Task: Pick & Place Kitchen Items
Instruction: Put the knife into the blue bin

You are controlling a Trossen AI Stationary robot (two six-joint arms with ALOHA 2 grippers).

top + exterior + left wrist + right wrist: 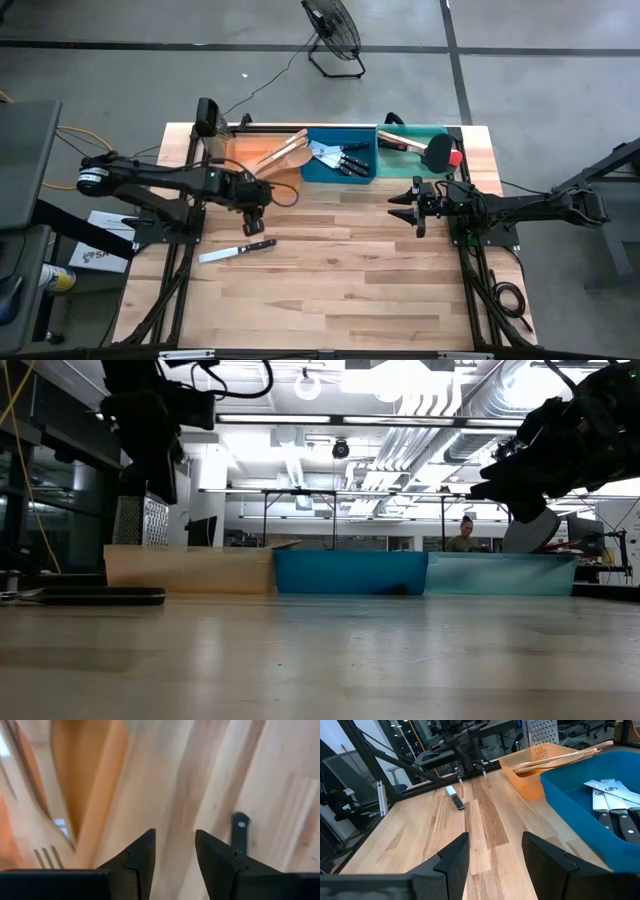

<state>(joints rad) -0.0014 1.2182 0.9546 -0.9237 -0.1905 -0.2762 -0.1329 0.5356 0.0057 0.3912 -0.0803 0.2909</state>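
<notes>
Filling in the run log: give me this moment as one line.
left gripper: open, empty, above knife | right gripper: open, empty, waiting near blue bin | knife: on table

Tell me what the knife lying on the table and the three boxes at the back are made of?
The knife looks like bare steel in the blade, pale and shiny, with a black handle, probably plastic. The orange bin, blue bin and green bin look like smooth moulded plastic: solid bright colours, thin walls. The table is pale wood, with plank lines and grain showing.
</notes>
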